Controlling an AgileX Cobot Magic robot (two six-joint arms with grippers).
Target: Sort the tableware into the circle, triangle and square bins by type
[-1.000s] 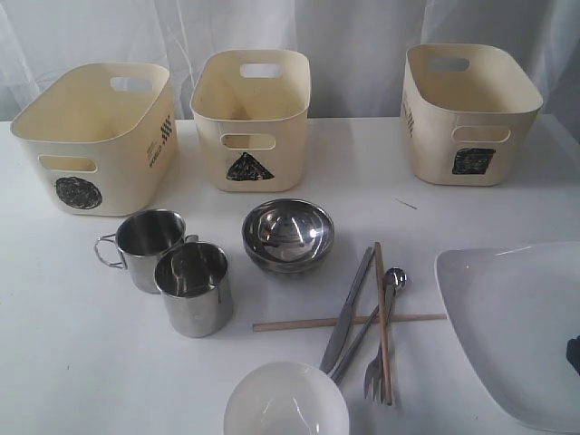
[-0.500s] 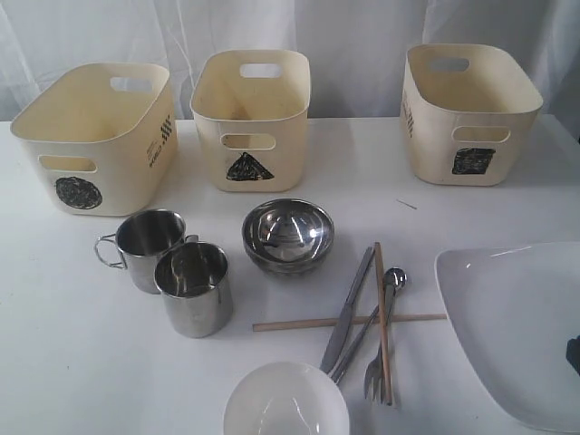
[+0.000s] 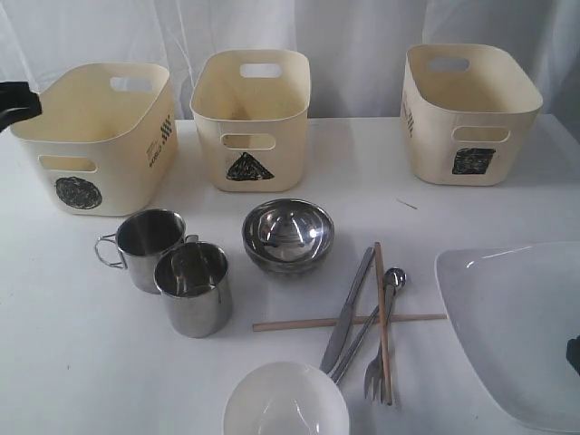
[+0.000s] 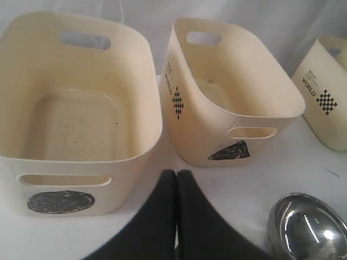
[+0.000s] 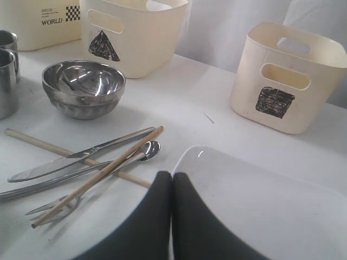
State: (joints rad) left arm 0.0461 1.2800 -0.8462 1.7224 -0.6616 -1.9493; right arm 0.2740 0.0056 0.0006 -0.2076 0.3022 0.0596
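Three cream bins stand along the back: the circle bin (image 3: 95,136) on the left, the triangle bin (image 3: 252,118) in the middle, the square bin (image 3: 467,113) on the right. In front lie two steel mugs (image 3: 149,246) (image 3: 193,288), a steel bowl (image 3: 288,236), a white bowl (image 3: 285,403), a big white plate (image 3: 517,326), steel cutlery (image 3: 349,308) and crossed wooden chopsticks (image 3: 381,308). My left gripper (image 4: 177,173) is shut and empty, hovering by the circle bin (image 4: 76,108). My right gripper (image 5: 172,175) is shut and empty over the plate's (image 5: 260,200) near rim.
A white curtain hangs behind the white table (image 3: 362,190). The bins show empty insides. A dark part of the left arm (image 3: 16,101) shows at the left edge by the circle bin. A bit of the right arm (image 3: 574,353) pokes in at the right edge.
A dark part of the left arm has come into the exterior view at the left edge, by the circle bin. The tableware has not moved.
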